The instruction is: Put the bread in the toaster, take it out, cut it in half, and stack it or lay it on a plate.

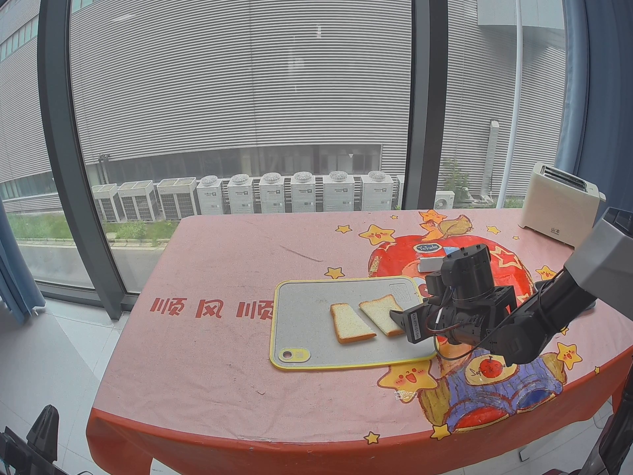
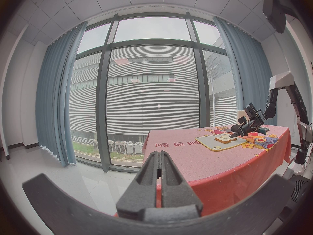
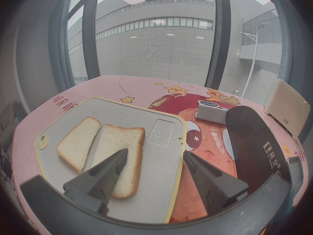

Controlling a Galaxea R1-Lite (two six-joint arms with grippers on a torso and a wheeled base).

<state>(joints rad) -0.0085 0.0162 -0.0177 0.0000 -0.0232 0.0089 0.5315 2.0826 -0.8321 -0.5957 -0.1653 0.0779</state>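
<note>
Elbow bent, the right arm stretches low over the table [image 1: 217,364], wrist level, and the right pincer [image 1: 403,320] points along the board [image 1: 303,324]. Its fingers stand wide apart and hold nothing. The left pincer [image 2: 159,177] hangs off the table, well away, fingers pressed together, empty too.

The bread lies on the board in two halves, right ahead of the right pincer. The near half [image 1: 384,313] sits just under one fingertip; whether they touch, I cannot tell. The far half [image 1: 351,322] lies just beyond it, side by side, with a thin gap between. Both lie flat, pale crumb up, with tan crust along the edges and one straight cut side. A dark knife [image 3: 257,147] blade shows close beside the pincer's other finger. The toaster [image 1: 560,202] stands well behind the pincer, at the table's far corner.
</note>
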